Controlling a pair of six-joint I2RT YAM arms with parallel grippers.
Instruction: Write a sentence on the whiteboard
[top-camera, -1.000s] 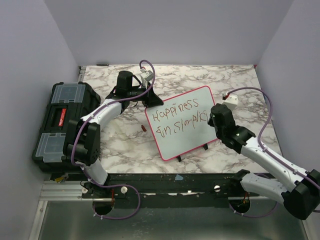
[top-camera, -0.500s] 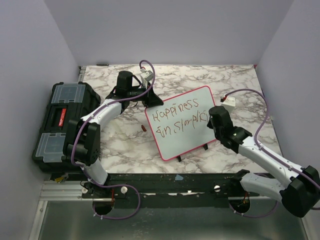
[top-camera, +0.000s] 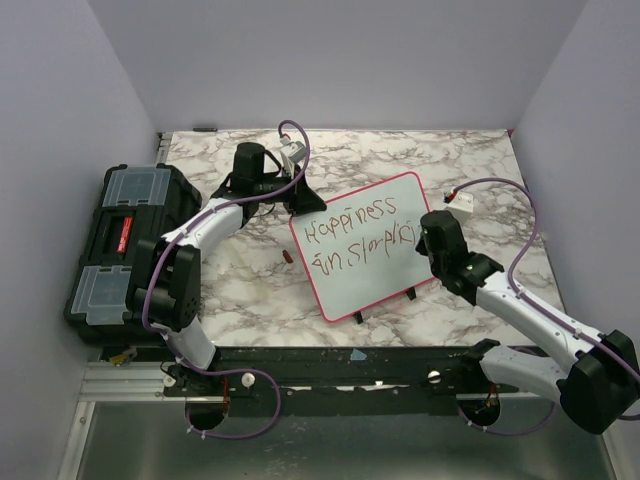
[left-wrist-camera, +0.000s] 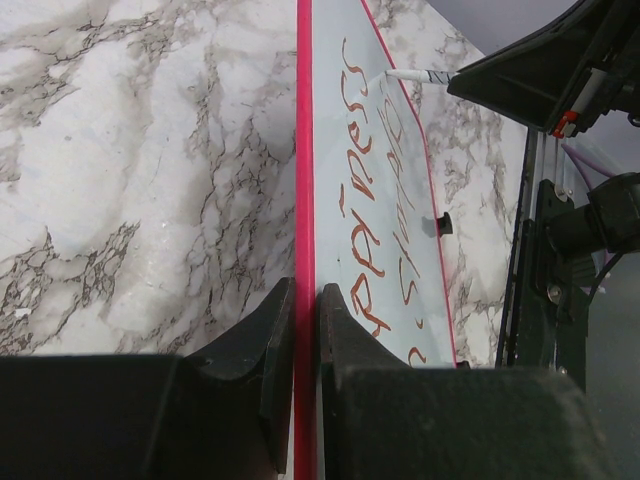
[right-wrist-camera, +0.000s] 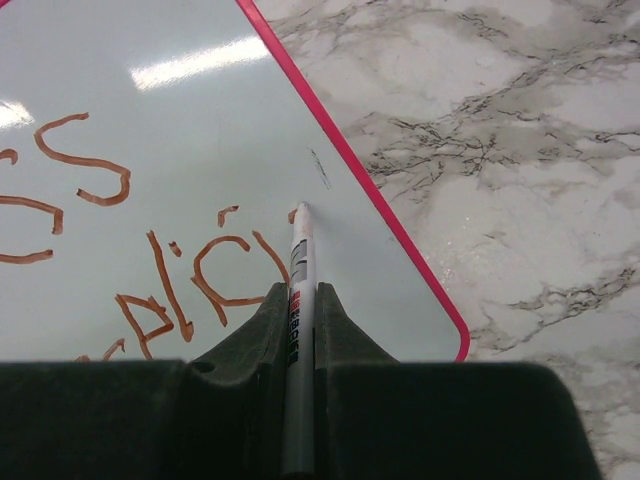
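Right gripper (right-wrist-camera: 298, 296): clenched on a marker (right-wrist-camera: 299, 255), tip seemingly touching the whiteboard (right-wrist-camera: 200, 120) just past the sentence (right-wrist-camera: 205, 275). Left gripper (left-wrist-camera: 305, 300): pinched onto the whiteboard's pink frame.

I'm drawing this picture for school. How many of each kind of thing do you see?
whiteboard: 1
marker: 1
toolbox: 1
small red piece: 1
claws: 2, left claw and right claw
total: 6
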